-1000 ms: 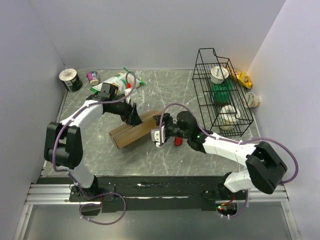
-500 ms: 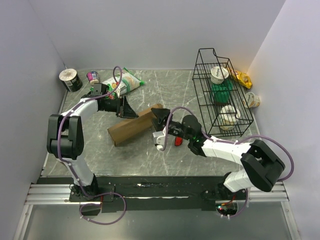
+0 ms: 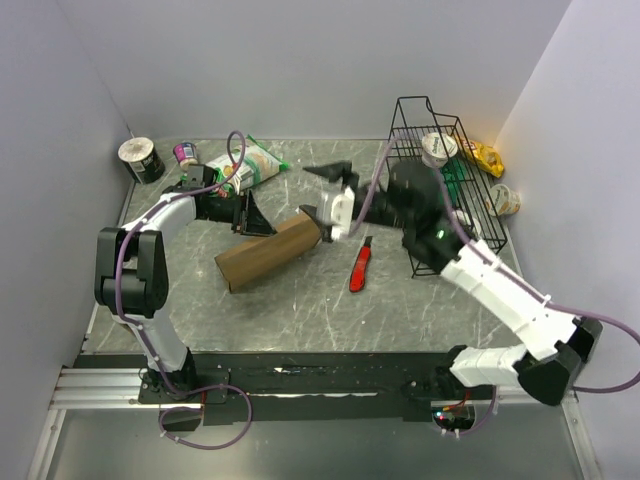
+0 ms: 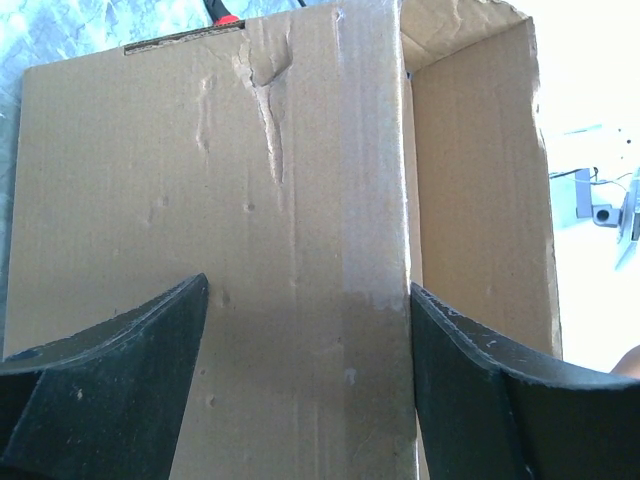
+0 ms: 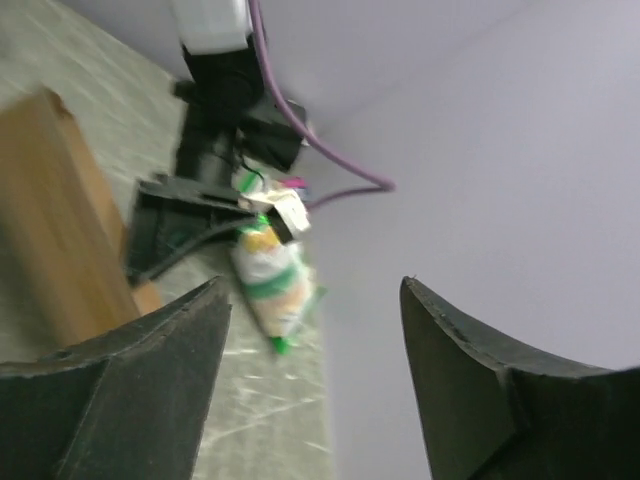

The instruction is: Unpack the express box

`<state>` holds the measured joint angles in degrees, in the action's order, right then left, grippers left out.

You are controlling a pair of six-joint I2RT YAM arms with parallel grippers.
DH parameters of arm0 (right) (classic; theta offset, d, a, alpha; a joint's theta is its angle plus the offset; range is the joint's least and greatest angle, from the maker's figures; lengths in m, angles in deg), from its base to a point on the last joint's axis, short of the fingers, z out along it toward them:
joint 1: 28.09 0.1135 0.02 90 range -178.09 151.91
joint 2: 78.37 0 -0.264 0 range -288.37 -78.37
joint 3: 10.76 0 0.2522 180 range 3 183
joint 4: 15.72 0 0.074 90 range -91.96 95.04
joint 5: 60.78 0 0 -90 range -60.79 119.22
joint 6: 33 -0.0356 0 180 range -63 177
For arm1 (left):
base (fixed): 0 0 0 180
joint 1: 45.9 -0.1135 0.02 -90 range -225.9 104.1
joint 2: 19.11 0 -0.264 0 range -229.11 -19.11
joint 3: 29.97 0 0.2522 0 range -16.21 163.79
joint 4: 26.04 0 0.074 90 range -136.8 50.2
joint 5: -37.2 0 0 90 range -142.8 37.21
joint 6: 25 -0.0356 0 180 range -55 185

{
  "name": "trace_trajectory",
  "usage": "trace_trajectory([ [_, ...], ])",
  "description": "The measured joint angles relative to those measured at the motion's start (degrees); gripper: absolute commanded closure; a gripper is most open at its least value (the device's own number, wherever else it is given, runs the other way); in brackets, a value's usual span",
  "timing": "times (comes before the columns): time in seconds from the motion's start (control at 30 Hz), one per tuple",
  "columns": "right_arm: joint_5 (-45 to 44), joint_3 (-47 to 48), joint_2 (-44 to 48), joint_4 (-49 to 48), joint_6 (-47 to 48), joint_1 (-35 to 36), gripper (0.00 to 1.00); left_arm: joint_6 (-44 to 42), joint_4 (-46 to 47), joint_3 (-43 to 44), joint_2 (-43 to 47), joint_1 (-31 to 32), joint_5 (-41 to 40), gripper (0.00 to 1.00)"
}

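Right hand [image 3: 318, 193] is pulled off the box [image 3: 268, 252] now, open and empty. Cutter [image 3: 359, 267] is left on the surface [image 3: 300, 310], so cutting looks done. Left hand [image 3: 250, 215] is kept open at the box.

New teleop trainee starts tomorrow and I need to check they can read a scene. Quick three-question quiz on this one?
1. True or false: the right claw holds the red cutter.
2. Fill in: the express box fills the view of the ___ wrist camera.
3. Where is the green-and-white snack bag? A: in the wire basket. B: on the table. C: inside the express box.

Key
1. False. The right claw is open and empty, and the red cutter lies on the table.
2. Left. The left claw is open in front of the cardboard.
3. B.
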<state>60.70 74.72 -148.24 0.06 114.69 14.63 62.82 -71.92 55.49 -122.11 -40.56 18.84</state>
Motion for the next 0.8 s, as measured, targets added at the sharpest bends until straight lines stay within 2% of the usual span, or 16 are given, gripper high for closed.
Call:
trace_trajectory([
  [0.17,9.38,19.91,-9.57,22.97,-4.50,-3.13,0.23,-1.05,-1.49,0.59,0.02,0.24,-0.72,0.24],
  [0.4,17.88,35.74,-27.36,48.65,-3.80,-4.37,0.26,-2.32,-2.86,0.85,0.66,0.79,-2.05,0.24],
  [0.53,19.04,36.61,-31.56,54.05,-4.04,-4.33,0.24,-2.99,-3.63,1.20,0.83,1.03,-2.60,0.24],
  [0.8,16.70,32.83,-31.58,53.27,-3.93,-1.40,0.24,-4.02,-5.55,2.25,0.83,1.20,-3.61,0.23],
])
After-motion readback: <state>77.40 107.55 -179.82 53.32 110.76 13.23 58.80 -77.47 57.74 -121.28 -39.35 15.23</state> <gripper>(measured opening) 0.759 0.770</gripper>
